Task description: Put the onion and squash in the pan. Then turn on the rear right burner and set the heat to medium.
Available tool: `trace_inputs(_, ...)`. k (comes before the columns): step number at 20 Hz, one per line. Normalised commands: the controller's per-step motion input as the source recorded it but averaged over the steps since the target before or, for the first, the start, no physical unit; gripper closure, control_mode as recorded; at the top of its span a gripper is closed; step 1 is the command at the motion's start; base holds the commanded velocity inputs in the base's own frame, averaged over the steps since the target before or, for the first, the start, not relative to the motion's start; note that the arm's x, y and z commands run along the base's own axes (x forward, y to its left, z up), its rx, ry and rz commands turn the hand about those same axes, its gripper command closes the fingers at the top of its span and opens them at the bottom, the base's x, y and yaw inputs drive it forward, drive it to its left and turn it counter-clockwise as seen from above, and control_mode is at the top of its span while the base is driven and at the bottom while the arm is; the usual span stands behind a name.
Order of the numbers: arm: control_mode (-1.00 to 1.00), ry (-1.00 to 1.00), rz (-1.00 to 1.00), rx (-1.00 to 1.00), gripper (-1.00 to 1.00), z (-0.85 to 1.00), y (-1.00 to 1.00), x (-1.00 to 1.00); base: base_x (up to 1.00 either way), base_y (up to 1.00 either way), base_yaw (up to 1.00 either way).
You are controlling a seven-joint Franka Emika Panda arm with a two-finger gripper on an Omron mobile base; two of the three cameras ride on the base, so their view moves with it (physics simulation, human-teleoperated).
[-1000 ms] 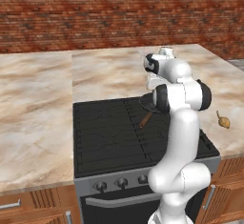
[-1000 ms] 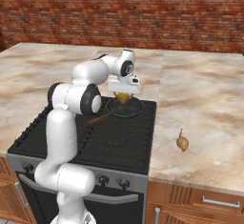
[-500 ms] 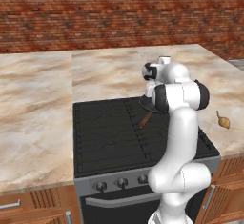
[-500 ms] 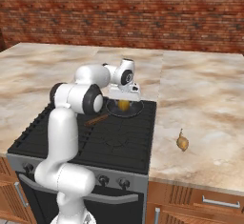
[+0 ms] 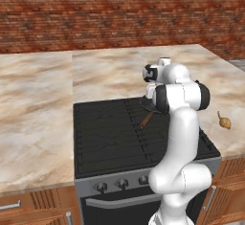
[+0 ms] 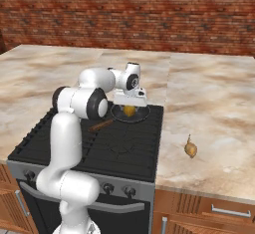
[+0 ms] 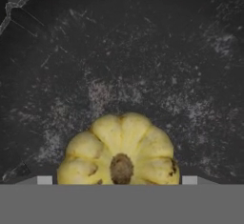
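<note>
The yellow squash (image 7: 121,149) sits between my fingertips, and my gripper (image 7: 116,180) is open around it, low over the dark floor of the pan (image 7: 143,51). From the right base, my gripper (image 6: 130,106) points down into the pan (image 6: 117,113) with the squash (image 6: 129,111) inside its rim; whether it touches the floor I cannot tell. The pan's brown handle (image 6: 101,125) points toward the front left. The pan (image 5: 145,104) stands on the rear right burner (image 6: 152,114) of the black cooktop. The onion (image 6: 190,149) lies on the counter right of the stove, also seen as the onion (image 5: 224,121).
A row of knobs (image 6: 105,188) runs along the stove's front panel, knobs (image 5: 122,183) in the left base view too. Marble counter (image 6: 214,108) surrounds the stove on both sides, and a brick wall (image 6: 149,14) closes the back. My own arm hides part of the pan in the left base view.
My hand has come down a little over the pan, and the squash has gone down with it, lower inside the rim. The onion has stayed put.
</note>
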Motion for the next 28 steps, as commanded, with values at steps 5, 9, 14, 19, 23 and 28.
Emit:
trace_inputs(5,-1.0,0.0,0.0,0.0,-1.0,0.0,0.0,0.0,0.0,0.0,0.0)
trace_inputs(9,-1.0,-0.05,0.0,0.0,-1.0,0.15,0.0,0.0,0.0,0.0,0.0)
trace_inputs(14,-1.0,-0.04,0.0,0.0,-1.0,0.38,0.0,-0.02,0.0,0.0,0.0)
trace_inputs(19,-1.0,0.0,0.0,0.0,-1.0,0.18,-0.16,-0.38,0.0,0.0,0.0)
trace_inputs(23,-1.0,0.0,0.0,0.0,-1.0,0.0,-0.2,-0.87,0.0,0.0,0.0)
trace_inputs(28,-1.0,-0.03,0.0,0.0,-1.0,0.0,-0.23,-0.95,0.0,0.0,0.0)
